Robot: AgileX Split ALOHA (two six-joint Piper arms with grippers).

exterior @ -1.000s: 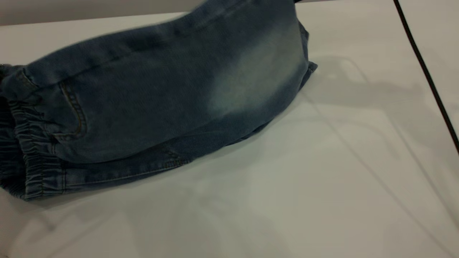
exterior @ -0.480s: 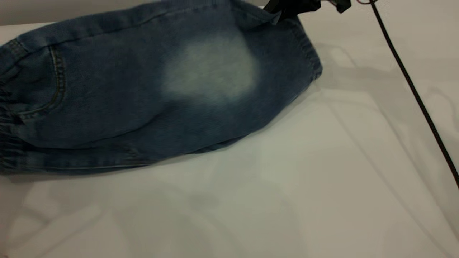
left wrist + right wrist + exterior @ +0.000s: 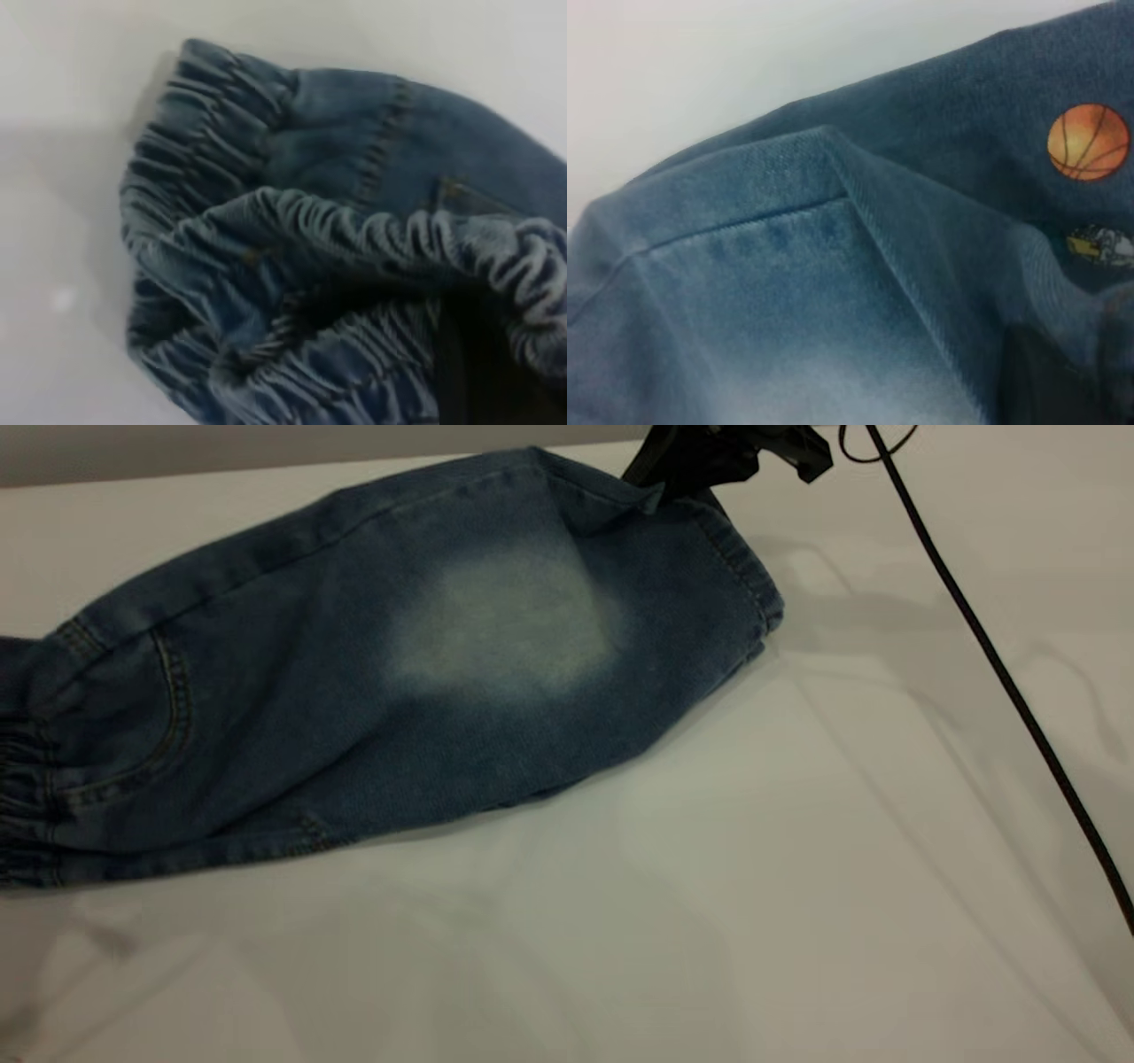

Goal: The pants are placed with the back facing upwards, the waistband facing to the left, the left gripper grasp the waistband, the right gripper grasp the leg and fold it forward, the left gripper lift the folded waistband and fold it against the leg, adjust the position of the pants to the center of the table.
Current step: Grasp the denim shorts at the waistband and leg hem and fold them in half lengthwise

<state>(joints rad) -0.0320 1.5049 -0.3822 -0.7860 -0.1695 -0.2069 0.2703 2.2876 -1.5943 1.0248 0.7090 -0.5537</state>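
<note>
So the pants are lying across the upper left and middle of the frame on the table, already doubled over lengthwise, which is why you only see one leg on top. Far left edge you've got the waistband, all gathered and bunched. The left wrist view is looking right into that elastic, with a dark shape at the edge that is probably the left gripper; I honestly can't tell how its fingers stand. My guess is it's there to keep that end pinned while the other end gets laid down.

Moving right, the leg with the pale faded oval faces up. The long axis runs from lower left up to the upper right, waistband pointing left, hem pointing right.

At the upper right, the right gripper has its fingers clamped on the hem corner, pulling a little peak in the denim. That looks like it's holding the leg taut so the fold lands flat.
</note>
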